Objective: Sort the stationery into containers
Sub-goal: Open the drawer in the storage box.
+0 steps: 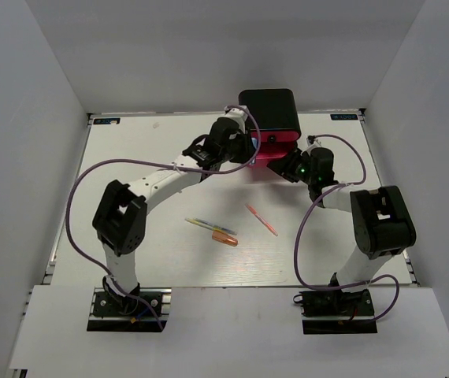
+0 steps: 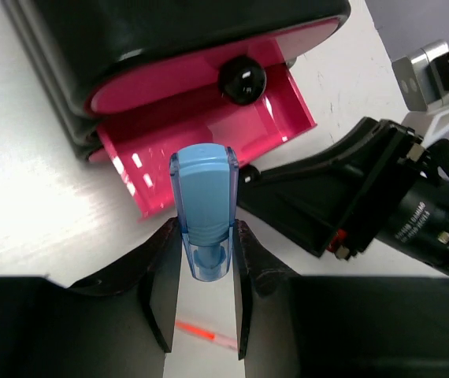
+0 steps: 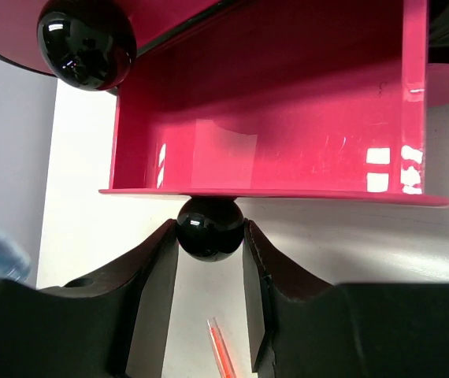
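While the top view showed only both arms crowded at the black cabinet [image 1: 269, 109] on the table's [image 1: 130, 150] far side, the wrist cameras gave detail. The left gripper [image 2: 205, 252] pinched a blue capped stick [image 2: 204, 197] upright, at the front of the pulled-out pink drawer [image 3: 287, 118]. The right gripper [image 3: 209, 236] was clamped on that drawer's black knob [image 3: 209, 227]. Between the arms lay a red pen [image 1: 262, 220], a blue-and-yellow pen [image 1: 205, 225] and an orange marker [image 1: 224, 236].
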Tool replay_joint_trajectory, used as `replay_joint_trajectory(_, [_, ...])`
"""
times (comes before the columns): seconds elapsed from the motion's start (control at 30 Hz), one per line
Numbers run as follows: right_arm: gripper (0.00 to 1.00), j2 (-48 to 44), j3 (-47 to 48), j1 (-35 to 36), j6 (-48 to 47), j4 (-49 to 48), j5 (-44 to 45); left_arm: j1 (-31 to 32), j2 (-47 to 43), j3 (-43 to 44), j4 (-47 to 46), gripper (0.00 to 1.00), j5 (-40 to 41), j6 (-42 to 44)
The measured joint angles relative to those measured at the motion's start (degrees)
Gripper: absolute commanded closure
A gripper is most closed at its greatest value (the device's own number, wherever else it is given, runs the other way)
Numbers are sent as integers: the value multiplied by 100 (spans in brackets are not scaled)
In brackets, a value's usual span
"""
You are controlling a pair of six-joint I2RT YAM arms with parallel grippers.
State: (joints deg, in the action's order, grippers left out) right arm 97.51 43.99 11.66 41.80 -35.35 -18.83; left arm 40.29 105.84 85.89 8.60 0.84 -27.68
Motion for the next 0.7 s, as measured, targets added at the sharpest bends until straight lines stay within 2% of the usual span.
replay_joint_trajectory(0.1, [74, -9, -2, 0, -7, 7, -9, 0, 315, 326, -11, 100, -70, 278])
replay_joint_trajectory(0.2, [66, -42, -59, 0, -11, 2, -33, 0, 549, 560, -101, 100, -103, 485])
replay_joint_trajectory(0.37, [68, -146, -160, -2, -26, 31, -76, 0, 750, 695, -210, 100, -68, 577])
replay_joint_trajectory(0.4, [66, -162, -175, -4, -28, 37, -81, 0, 772, 695, -234, 100, -59, 577])
replay_joint_trajectory(0.53, [46, -203, -223, -7, -31, 57, -90, 0, 890, 748, -321, 100, 7, 570])
replay_joint_trajectory(0.57, [37, -208, -236, -7, -31, 83, -103, 0, 927, 767, -348, 99, 24, 562])
replay_joint_trajectory(0.7, [36, -210, -258, -7, -63, 170, -151, 4, 1043, 772, -369, 94, 162, 514])
